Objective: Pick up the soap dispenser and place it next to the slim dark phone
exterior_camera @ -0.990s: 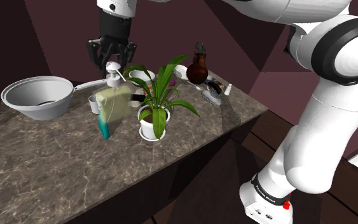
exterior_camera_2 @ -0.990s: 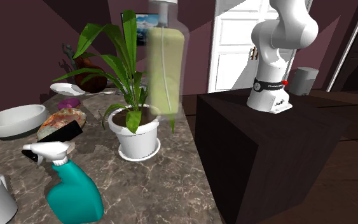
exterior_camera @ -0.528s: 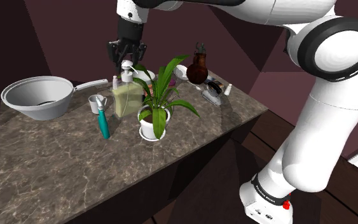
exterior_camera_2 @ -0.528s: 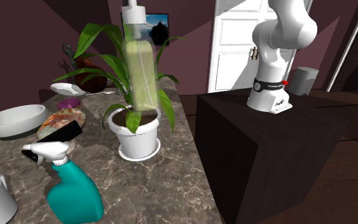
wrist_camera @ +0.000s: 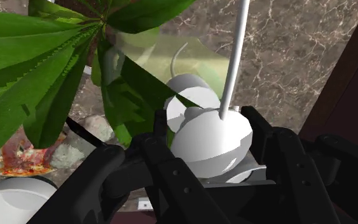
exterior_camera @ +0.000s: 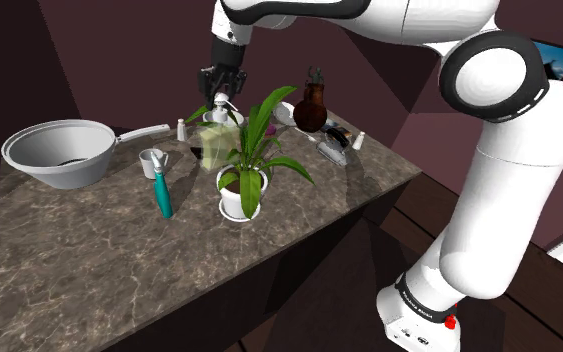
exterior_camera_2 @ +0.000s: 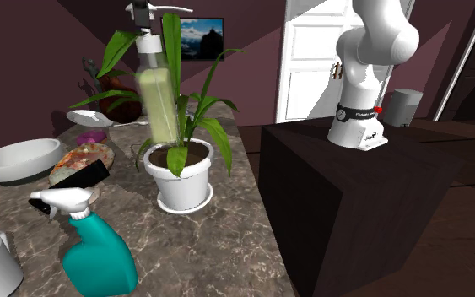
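Note:
The soap dispenser (exterior_camera: 214, 143) is a pale green see-through bottle with a white pump head (wrist_camera: 212, 137). It hangs in the air just behind the potted plant (exterior_camera: 243, 172). My gripper (exterior_camera: 221, 84) is shut on the pump head from above, with black fingers (wrist_camera: 165, 167) on both sides of it. In the second exterior view the dispenser (exterior_camera_2: 159, 103) hangs among the plant's leaves, under the gripper (exterior_camera_2: 143, 10). The slim dark phone (exterior_camera_2: 81, 176) lies on the counter by a pizza-coloured thing (exterior_camera_2: 82, 157), at the plant's left in that view.
On the marble counter (exterior_camera: 99, 270) stand a teal spray bottle (exterior_camera: 162, 193), a small white cup (exterior_camera: 151, 161), a large grey pan (exterior_camera: 61, 152), a brown jug (exterior_camera: 311, 106) and small items near the back right corner. The counter drops off in front. A dark cabinet (exterior_camera_2: 353, 211) carries the arm's base.
The gripper has carried the dispenser toward the shoulder view's right and farther back, from above the spray bottle to behind the plant's leaves. Nothing on the counter has moved.

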